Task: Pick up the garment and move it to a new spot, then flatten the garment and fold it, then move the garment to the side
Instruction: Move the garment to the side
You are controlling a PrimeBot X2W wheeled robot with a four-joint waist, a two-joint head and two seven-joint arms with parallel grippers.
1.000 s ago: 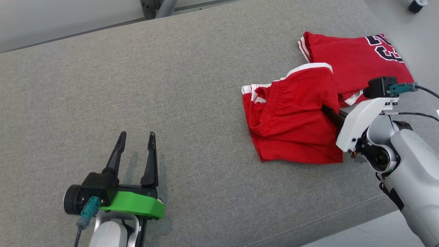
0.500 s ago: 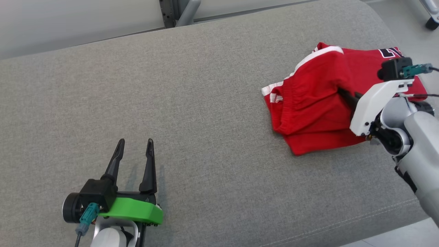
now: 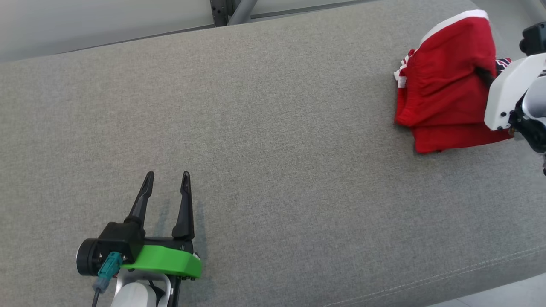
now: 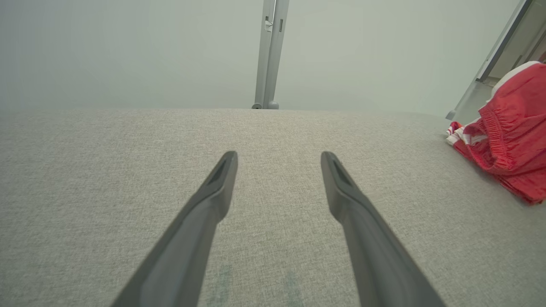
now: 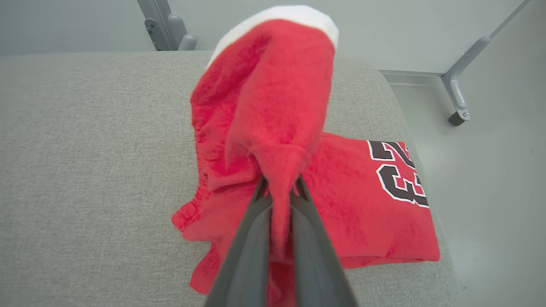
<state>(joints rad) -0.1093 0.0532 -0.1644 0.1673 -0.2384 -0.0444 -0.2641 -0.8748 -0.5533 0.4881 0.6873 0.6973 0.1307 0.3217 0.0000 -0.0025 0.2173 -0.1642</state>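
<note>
The garment (image 3: 443, 98) is a pair of red shorts with white trim, lying partly over a red jersey with a black number, at the far right end of the grey cushion. My right gripper (image 5: 279, 187) is shut on a fold of the garment (image 5: 273, 106), which rises in a peak above its fingers while the rest rests on the cushion. In the head view the right gripper's white wrist sits at the right edge and its fingers are hidden in the cloth. My left gripper (image 3: 166, 177) stands open over bare cushion at the lower left, far from the garment (image 4: 507, 132).
The grey cushion (image 3: 256, 128) spans the view; its right end is rounded and drops to the floor close to the garment. Metal frame legs (image 5: 460, 81) stand on the floor beyond. A grey post (image 4: 269, 51) rises behind the cushion's back edge.
The right gripper has lifted and carried the garment's held fold towards the cushion's right end. The head camera has shifted too. The left gripper has stayed open and still.
</note>
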